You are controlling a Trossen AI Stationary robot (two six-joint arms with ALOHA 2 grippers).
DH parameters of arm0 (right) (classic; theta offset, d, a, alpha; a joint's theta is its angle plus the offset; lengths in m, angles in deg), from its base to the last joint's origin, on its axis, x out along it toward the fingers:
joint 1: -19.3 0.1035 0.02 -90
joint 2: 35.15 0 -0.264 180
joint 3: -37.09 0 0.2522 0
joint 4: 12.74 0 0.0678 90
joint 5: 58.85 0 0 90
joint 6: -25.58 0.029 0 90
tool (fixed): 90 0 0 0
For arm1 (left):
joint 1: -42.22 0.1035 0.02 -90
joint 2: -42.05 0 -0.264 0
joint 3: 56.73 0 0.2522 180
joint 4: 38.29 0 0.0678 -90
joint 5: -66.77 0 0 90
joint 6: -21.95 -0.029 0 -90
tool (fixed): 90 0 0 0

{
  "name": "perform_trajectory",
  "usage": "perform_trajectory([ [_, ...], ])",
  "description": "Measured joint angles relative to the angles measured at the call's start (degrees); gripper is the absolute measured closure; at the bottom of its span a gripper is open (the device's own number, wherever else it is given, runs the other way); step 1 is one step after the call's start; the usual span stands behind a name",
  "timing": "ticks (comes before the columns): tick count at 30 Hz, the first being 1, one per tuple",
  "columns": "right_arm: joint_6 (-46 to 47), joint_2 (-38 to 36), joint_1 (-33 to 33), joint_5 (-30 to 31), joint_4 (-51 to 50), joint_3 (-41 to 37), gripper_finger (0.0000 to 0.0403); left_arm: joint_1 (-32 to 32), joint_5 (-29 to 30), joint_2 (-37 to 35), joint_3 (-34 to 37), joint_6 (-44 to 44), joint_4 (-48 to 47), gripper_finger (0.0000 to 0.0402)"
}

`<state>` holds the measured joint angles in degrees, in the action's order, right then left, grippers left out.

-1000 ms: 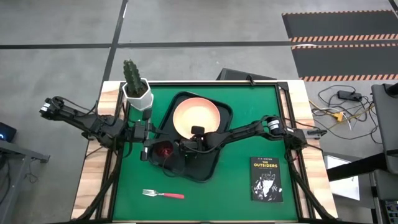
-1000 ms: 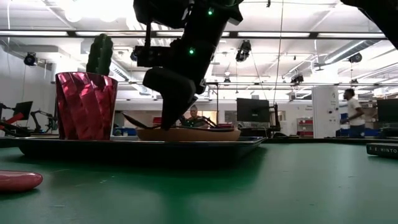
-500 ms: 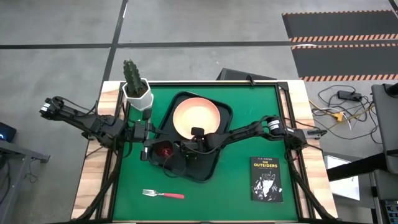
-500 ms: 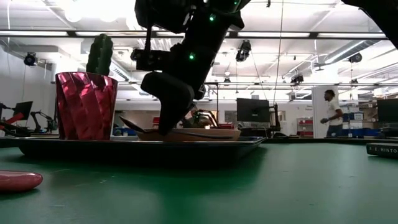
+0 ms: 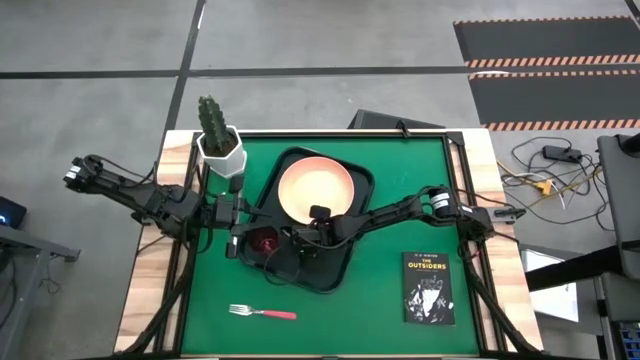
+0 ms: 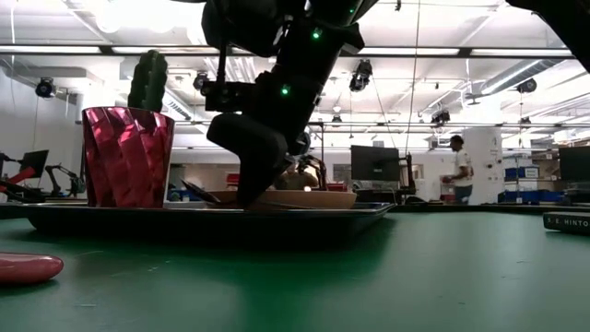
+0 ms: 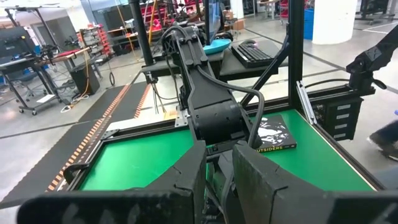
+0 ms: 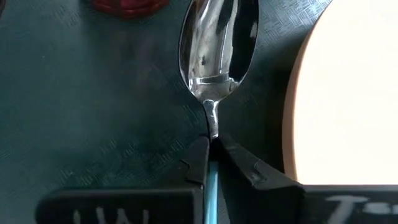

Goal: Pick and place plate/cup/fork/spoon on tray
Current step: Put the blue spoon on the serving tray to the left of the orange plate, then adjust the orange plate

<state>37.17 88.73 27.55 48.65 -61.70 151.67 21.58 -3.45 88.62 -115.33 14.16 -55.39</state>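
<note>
The right gripper [image 8: 212, 163] pinches the spoon [image 8: 217, 59] by its blue handle, low over the tray [image 8: 93, 124]. The spoon runs straight out ahead of the fingers, bowl foremost, toward the cup [image 8: 127, 6], with the plate [image 8: 342, 93] just beside it.

The right arm is reaching in from the table's right side toward its middle, elbow bent, with the right hand [image 5: 303, 243] lowered close to the surface and its two dark fingers [image 8: 198, 163] pinching together on a slim blue handle (seen in the wrist view). The left arm is stretching in from the left edge, its left hand [image 5: 233, 214] waiting by the tray's left side.
</note>
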Motion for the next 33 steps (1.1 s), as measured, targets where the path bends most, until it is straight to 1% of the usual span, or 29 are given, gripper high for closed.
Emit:
perform_trajectory([
  [10,0.44,0.00,-0.02,0.02,-0.02,0.00,0.0331,-0.02,0.01,0.00,0.00,0.01,0.00,0.0340],
  [15,0.40,-0.66,0.05,-0.01,-0.67,0.00,0.0317,-0.02,0.01,0.00,0.02,0.02,0.00,0.0340],
  [19,0.46,-2.77,0.90,0.01,-1.94,0.07,0.0312,-0.02,-0.01,0.00,0.02,0.03,0.00,0.0340],
  [24,0.22,-6.33,2.46,0.13,-3.66,0.10,0.0316,-0.02,0.00,0.00,0.02,0.15,-0.05,0.0340],
  [28,-2.24,-9.26,2.61,0.54,-3.68,-0.67,0.0333,-0.02,-0.01,0.00,0.04,0.37,-0.13,0.0340],
  [33,-6.30,-10.43,-0.57,0.52,-1.67,-1.20,0.0364,-0.02,-0.03,0.17,0.04,1.44,-0.11,0.0340],
])
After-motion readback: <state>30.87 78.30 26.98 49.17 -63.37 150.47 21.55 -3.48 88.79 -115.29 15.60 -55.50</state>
